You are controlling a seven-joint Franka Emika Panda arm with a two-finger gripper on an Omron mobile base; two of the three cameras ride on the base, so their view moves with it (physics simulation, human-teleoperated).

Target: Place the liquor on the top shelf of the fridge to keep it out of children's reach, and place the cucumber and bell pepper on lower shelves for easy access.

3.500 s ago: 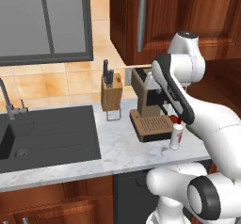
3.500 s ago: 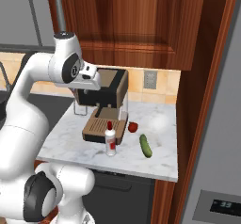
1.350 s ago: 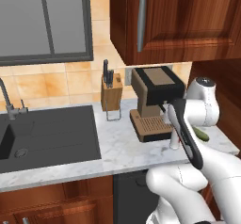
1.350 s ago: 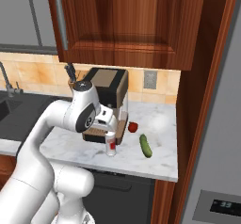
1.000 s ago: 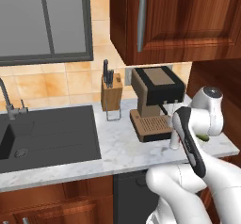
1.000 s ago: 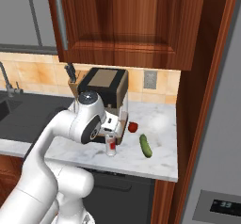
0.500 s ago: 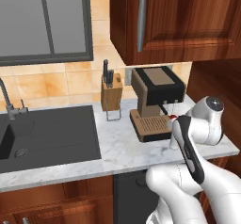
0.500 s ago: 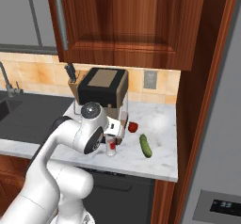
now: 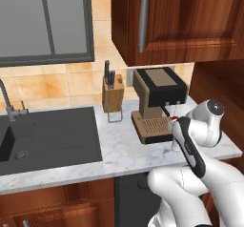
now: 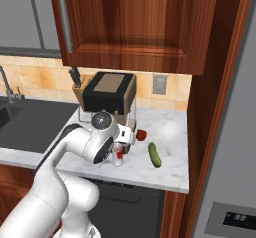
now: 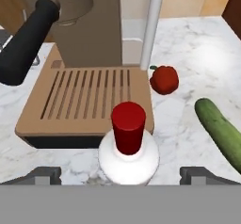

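The liquor [image 11: 128, 159], a white bottle with a red cap, stands on the marble counter just in front of the coffee machine's drip tray. My gripper [image 11: 121, 173] hovers over it, open, one fingertip [image 11: 44, 173] on each side of the bottle and apart from it. The red bell pepper [image 11: 164, 78] lies behind and to the right, the green cucumber [image 11: 221, 126] further right. From the right base camera, liquor [image 10: 118, 155], bell pepper [image 10: 142, 134] and cucumber [image 10: 154, 154] sit in a row, with the grey fridge [image 10: 227, 147] at the right. Its top shelf and lower shelves are hidden.
A brown and black coffee machine [image 10: 109, 94] stands right behind the bottle, its steam wand [image 11: 151, 25] and black portafilter handle [image 11: 26, 42] jutting out. A knife block [image 9: 112, 90] and dark sink [image 9: 47, 135] lie to the left. Wooden cabinets [image 10: 130, 22] hang overhead.
The arm has folded lower and brought the hand down over the liquor. The jaws stayed open. Bottle, pepper and cucumber have not moved.
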